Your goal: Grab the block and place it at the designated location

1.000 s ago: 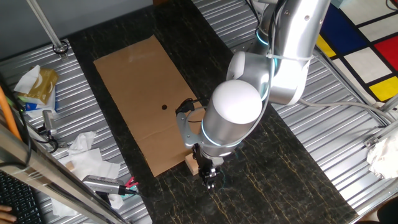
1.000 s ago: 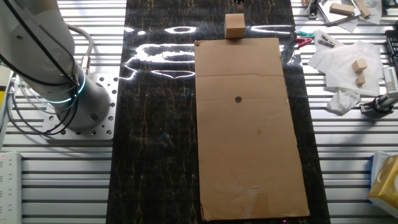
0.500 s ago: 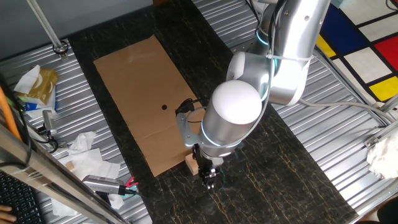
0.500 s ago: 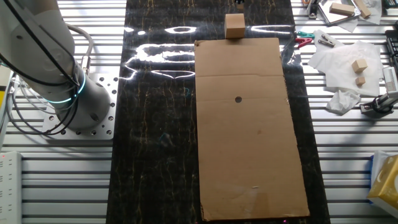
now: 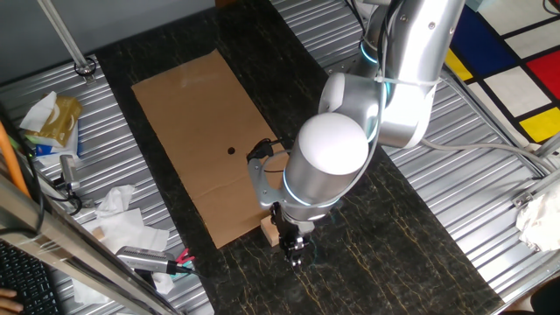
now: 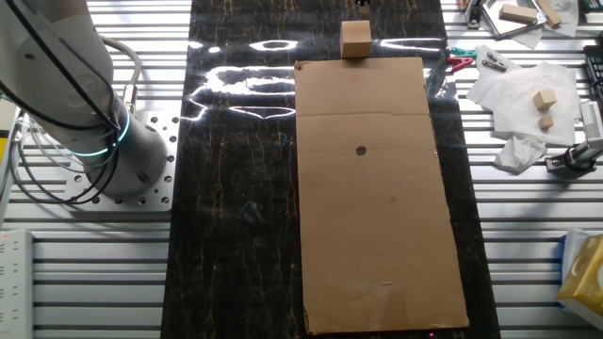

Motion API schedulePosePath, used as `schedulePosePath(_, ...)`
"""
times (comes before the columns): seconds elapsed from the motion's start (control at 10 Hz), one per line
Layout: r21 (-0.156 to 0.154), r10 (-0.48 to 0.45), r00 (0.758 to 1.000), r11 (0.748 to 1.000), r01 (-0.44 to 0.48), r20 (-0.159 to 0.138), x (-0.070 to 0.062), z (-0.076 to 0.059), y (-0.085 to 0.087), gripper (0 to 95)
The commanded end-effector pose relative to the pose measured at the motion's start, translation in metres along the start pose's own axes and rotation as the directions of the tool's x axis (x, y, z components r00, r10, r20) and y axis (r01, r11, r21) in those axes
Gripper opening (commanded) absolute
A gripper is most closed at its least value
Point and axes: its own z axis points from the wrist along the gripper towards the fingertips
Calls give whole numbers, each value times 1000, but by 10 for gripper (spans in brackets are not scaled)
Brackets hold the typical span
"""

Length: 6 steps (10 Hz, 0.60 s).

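Note:
The block (image 5: 269, 231) is a small pale wooden cube standing on the dark tabletop just off the near short edge of the cardboard sheet (image 5: 197, 131). In the other fixed view the block (image 6: 355, 40) touches the sheet's (image 6: 377, 217) top edge. The designated location (image 5: 231, 150) is a small black dot on the sheet, also seen as the dot (image 6: 361, 150) in the other fixed view. My gripper (image 5: 295, 248) hangs just beside the block, on the side away from the sheet. The arm's body hides its fingers, so their spacing is unclear.
Crumpled white paper (image 5: 122, 219) and tools (image 5: 149, 259) lie on the metal table left of the sheet. More wooden blocks (image 6: 544, 98) and paper (image 6: 518, 94) sit at the upper right of the other fixed view. The robot base (image 6: 104, 141) stands at the left.

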Motion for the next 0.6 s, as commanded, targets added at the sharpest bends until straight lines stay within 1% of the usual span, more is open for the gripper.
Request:
schedulePosePath(0.1, -1, -11, 1000, 1000, 11, -1, -1, -1, -3, 760)
schedulePosePath(0.6, -4, -39, 999, 999, 39, -2, -7, 0, -15, 760)
